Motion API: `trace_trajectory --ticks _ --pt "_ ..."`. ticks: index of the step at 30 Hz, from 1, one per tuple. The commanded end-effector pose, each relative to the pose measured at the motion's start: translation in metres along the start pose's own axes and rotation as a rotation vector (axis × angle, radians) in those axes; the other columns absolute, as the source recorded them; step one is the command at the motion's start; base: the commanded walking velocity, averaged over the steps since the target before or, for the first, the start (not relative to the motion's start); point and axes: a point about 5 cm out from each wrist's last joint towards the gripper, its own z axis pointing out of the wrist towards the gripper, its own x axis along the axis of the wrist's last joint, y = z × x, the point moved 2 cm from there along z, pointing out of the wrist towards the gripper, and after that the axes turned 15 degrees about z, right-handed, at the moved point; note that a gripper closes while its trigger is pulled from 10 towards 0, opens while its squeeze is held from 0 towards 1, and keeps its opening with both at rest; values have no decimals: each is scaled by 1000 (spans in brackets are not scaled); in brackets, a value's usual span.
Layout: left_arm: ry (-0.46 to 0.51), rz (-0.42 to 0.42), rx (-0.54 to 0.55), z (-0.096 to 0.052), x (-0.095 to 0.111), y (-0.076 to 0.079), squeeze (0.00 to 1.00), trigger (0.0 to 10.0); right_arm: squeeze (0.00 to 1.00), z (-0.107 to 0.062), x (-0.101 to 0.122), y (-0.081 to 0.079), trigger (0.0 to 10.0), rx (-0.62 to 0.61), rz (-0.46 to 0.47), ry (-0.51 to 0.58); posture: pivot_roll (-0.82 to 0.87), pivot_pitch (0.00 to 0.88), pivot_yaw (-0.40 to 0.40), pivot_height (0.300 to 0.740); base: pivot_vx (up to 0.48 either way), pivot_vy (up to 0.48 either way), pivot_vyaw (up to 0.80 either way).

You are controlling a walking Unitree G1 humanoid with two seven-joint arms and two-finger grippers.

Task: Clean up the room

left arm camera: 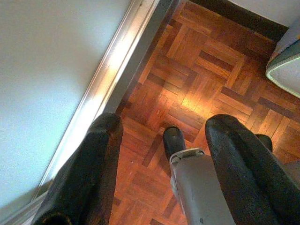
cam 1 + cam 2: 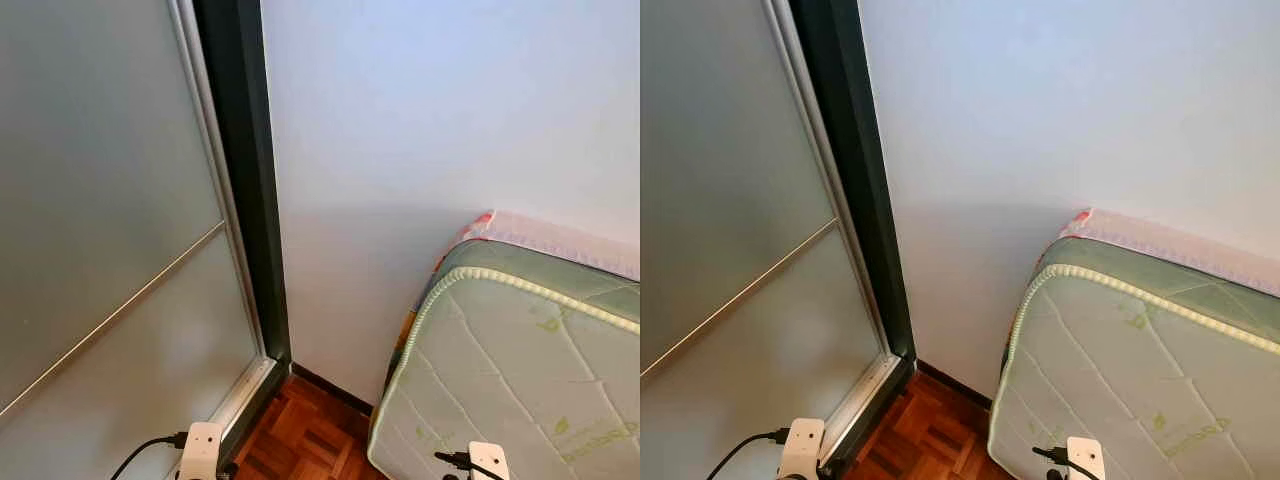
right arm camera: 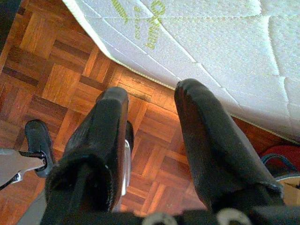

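Both arms hang low. My left gripper [image 1: 166, 123] is open with nothing between its fingers, over the parquet floor [image 1: 197, 70] beside a sliding door's metal track [image 1: 117, 61]. My right gripper [image 3: 152, 91] is also open and holds nothing, above the parquet close to the lower edge of a white quilted mattress [image 3: 211, 42]. A red item with a dark strap [image 3: 280, 159] lies on the floor next to the mattress; what it is cannot be made out. The white wrist mounts [image 2: 203, 450] [image 2: 488, 461] show at the bottom of the head views.
I face a room corner. A frosted glass sliding door [image 2: 100, 250] with a dark frame [image 2: 245, 180] stands on the left, a white wall [image 2: 430, 150] ahead. The mattress [image 2: 510, 380] leans against the wall on the right, pink bedding [image 2: 560, 238] behind it. My feet [image 1: 174, 140] stand on the parquet.
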Motion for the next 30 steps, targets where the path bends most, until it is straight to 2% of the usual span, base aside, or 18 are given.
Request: trace_trajectory --ticks 1,3,4,8,12,15,20,23,30 --pt "63 -148 -21 5 28 -28 0 10000 0 8 82 -10 10000 96 288 176 51 0 -80 740 0 0 0" --pt "18 -117 1 3 13 -32 0 10000 0 9 73 -9 10000 67 253 140 38 0 -76 740 0 0 0" --pt "-9 -128 7 1 3 -34 0 10000 0 9 73 -4 10000 26 253 141 35 0 -67 740 0 0 0" --pt "-28 -168 34 -2 -6 -40 0 10000 0 8 64 3 10000 14 214 88 25 0 -77 740 0 0 -188" --pt "-12 -140 25 1 2 -35 0 10000 0 6 58 11 10000 -1 213 63 23 0 -77 740 0 0 -717" --pt "-17 -131 25 1 1 -34 0 10000 0 7 61 7 10000 8 214 67 25 0 -80 740 0 0 -725" --pt "-18 -126 27 1 4 -34 0 10000 0 7 66 9 10000 15 191 65 27 0 -79 740 0 0 -699" --pt "-10 -96 9 2 8 -34 0 10000 0 7 63 10 10000 15 169 55 16 0 -73 740 0 0 -685" --pt "-28 -118 3 1 1 -30 0 10000 0 5 55 15 10000 3 138 30 15 0 -77 740 0 0 -651"
